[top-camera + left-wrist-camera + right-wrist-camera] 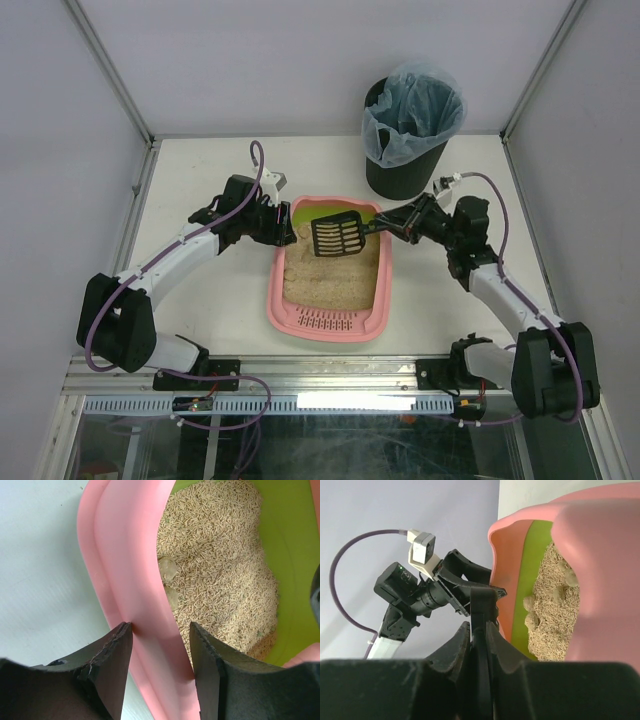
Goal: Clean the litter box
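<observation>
The box (330,322) lies in the middle of the table (210,170), between my 2 arms. Its green end is on the far side and its slotted rim points to my bases. My left pincer (283,232) is at the far left corner of the box. In the left wrist view, this pincer (160,630) has the pink wall (130,555) between its 2 fingers, 1 finger outside and 1 finger inside over the litter (220,555), so it grips the wall of the box. Just beside the inner face of this wall I see 2 pale clumps (167,569) in the litter. My right pincer (388,225) is over the far right corner of the box and it is closed tight on the handle of the black scoop (335,237). The slotted head of the scoop is above the far part of the litter, but I cannot tell if it touches the litter. In the right wrist view, the fingers of the right pincer (479,630) are pressed together on the thin handle (482,600), and the box (600,555) is to the right of them. A black bin (400,170) with a bluish bag stands at the far right of the table, near the box but apart from it.
</observation>
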Motion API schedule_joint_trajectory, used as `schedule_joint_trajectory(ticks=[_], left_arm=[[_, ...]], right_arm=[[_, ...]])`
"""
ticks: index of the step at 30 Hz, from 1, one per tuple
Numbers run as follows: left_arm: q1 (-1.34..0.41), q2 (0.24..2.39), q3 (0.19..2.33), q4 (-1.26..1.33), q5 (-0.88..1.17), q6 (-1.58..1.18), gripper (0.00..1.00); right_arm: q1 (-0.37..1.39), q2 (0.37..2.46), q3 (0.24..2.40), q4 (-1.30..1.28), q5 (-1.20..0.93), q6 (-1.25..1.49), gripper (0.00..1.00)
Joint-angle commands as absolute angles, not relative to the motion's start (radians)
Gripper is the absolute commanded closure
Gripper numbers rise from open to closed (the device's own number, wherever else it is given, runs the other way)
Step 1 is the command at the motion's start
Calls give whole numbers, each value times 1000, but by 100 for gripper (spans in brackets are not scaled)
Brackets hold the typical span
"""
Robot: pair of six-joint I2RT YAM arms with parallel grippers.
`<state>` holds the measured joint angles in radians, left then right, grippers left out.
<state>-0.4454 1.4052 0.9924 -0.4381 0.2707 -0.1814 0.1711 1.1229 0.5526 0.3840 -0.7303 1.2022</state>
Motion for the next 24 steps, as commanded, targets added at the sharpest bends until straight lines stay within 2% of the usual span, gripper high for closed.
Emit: schedule_joint_trajectory(ticks=[1, 7, 11, 24], left_arm=[[-448, 1404, 1036, -416, 283, -153, 51], [-449, 1402, 1035, -417, 282, -152, 51], [-450, 1408, 1035, -417, 290, -155, 51], [-450, 1408, 1034, -418, 282, -153, 51]], right_arm=[[204, 1106, 649, 260, -691, 1099, 100], [337, 1104, 842, -185, -309, 815, 100], [435, 1116, 879, -231, -74, 782, 100], [717, 1388, 1199, -459, 379, 632, 100]])
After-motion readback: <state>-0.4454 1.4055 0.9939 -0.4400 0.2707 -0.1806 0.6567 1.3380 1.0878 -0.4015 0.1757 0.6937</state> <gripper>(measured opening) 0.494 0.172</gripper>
